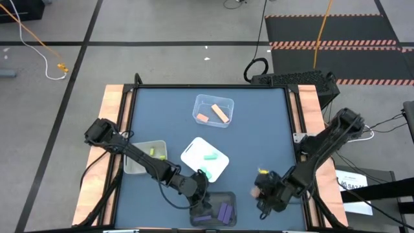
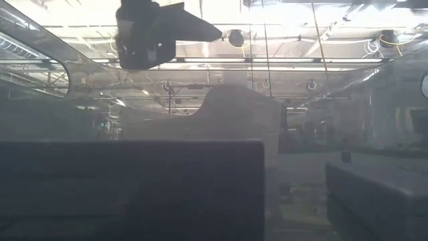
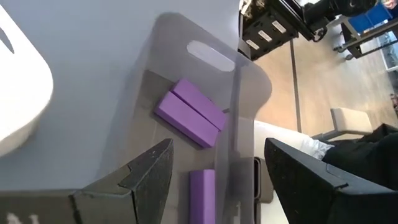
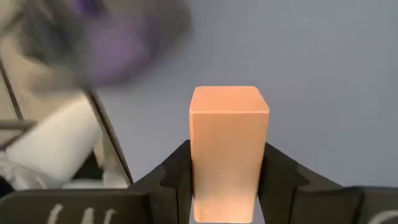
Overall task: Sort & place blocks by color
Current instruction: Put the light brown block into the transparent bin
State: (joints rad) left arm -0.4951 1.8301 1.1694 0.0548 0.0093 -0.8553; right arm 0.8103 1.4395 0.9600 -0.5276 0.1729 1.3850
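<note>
fig.: sorting blocks by colour, shown from above w/ two wrist close-ups. landmark = white bin (image 1: 194,154), about mid-surface.

right tool (image 1: 264,192), well to the right of the white bin and near the surface's (image 1: 259,123) front edge, has its fingers pressed against both sides of a salmon-orange block (image 4: 229,149); the wrist close-up shows the block upright between them, pinched. it is clear of the surface.

left tool (image 1: 202,206), just in front of the white bin, hangs over the dark bin (image 3: 186,59) w/ fingers spread and nothing between them. purple blocks (image 3: 189,112) lie inside that bin.

other contents: two mint-teal blocks (image 1: 210,156) in or at the white bin; yellow-green blocks (image 1: 155,153) in the pale bin (image 1: 132,165) left of it; two salmon-orange blocks (image 1: 221,113) in the clear bin (image 1: 202,102) behind it. one small yellow-green piece (image 1: 262,171) shows just by the right tool; its exact seat is unclear.

step in hand (judged): pick-up of the orange block, grip just made. next move calls for a lift high enough to clear bin walls, a carry over to the clear bin behind the white bin, then release among the matching orange pieces. grip is low on a tall block, so it may tilt en route; slow travel advised.
</note>
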